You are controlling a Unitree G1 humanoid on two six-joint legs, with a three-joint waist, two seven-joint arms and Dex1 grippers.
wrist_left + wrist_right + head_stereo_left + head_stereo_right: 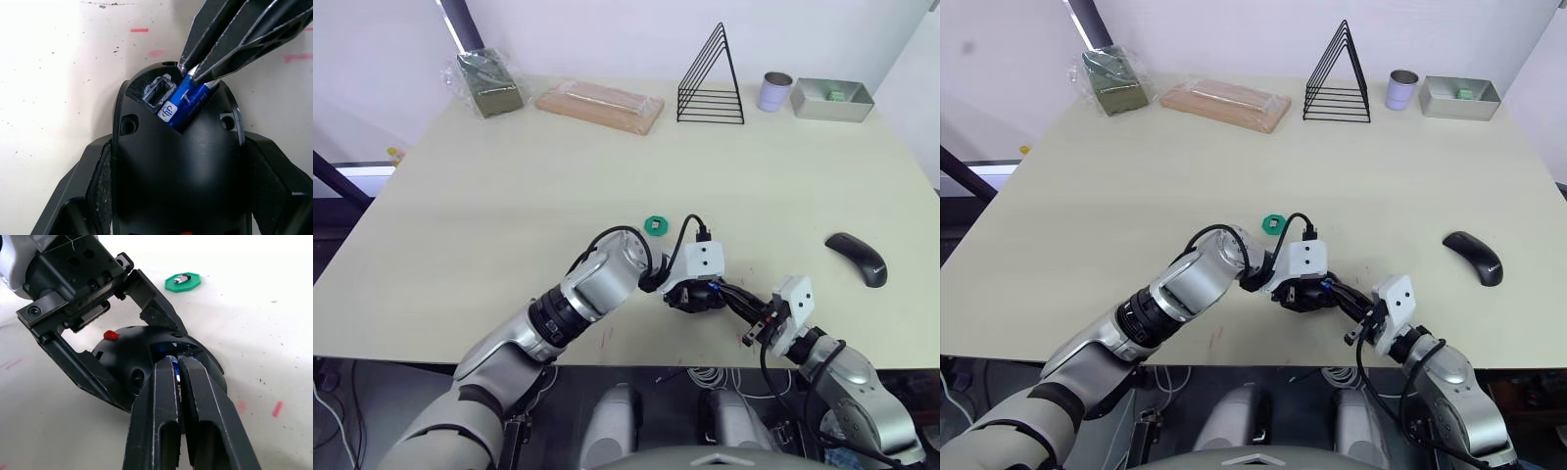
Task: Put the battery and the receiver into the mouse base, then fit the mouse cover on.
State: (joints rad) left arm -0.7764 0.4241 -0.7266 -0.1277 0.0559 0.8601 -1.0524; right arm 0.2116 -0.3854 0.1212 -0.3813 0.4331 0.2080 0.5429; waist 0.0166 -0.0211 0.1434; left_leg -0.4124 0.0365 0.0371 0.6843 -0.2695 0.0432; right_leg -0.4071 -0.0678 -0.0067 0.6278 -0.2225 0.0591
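At worktop [509, 196] front edge, we see L hand [176, 196] clamped on mouse base [176, 161], R hand [177, 369] pinching battery [183, 105] into its slot; mouse cover [857, 258] well apart

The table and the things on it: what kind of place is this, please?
Probably a robot test bench in a lab or workshop. The plain table carries unrelated props: a wire rack, a metal cup, a tray and a wrapped wooden board. Marker dots speckle the tabletop.
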